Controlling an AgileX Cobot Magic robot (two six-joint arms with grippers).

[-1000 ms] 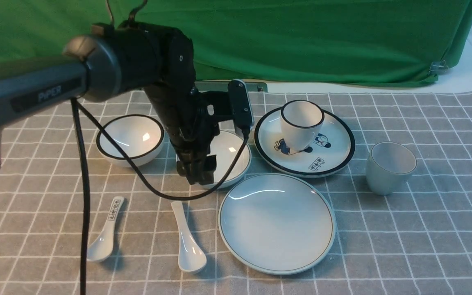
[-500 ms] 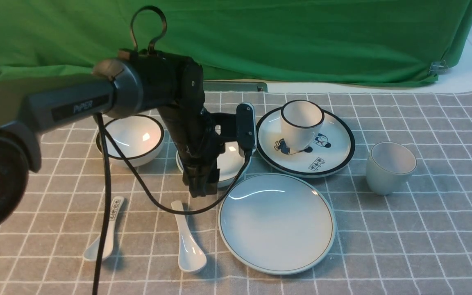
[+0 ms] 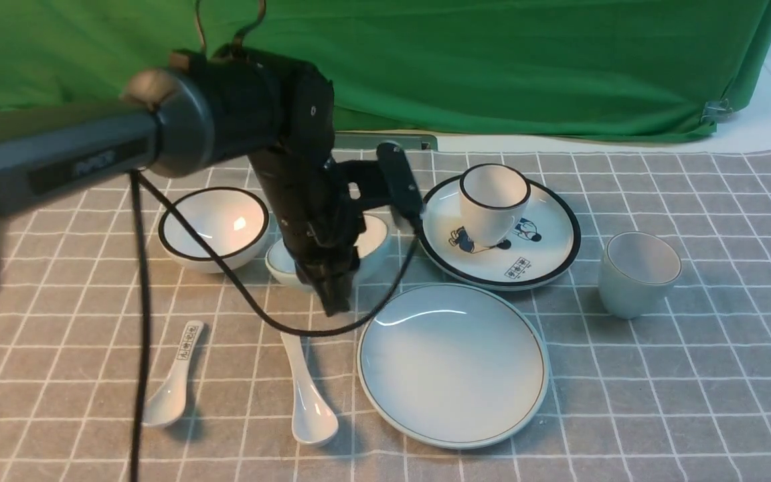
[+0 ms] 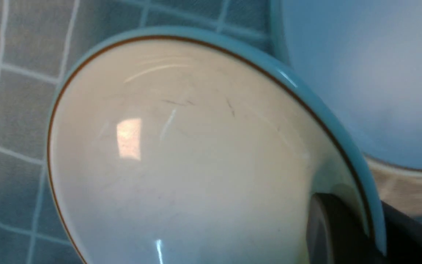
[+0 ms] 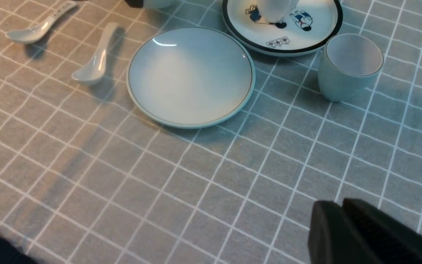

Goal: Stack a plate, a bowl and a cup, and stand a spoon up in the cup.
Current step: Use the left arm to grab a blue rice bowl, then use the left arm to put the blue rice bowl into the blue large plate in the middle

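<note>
Two fingers of left gripper clamped on rim of bowl, tilted, just right of black-rimmed bowl. Spoon flat on cloth, plate beside, cup upright farther right. Right gripper clenched, empty.

Nothing fully legible. The left arm has a light-on-dark brand label on its link, but it is motion-blurred and the letters can't be made out. The leftmost spoon has small black boxed print on its handle, and the cartoon plate, far and right of centre, has a small boxed stamp at its near side; both are too small to read in front or right wrist view.
</note>
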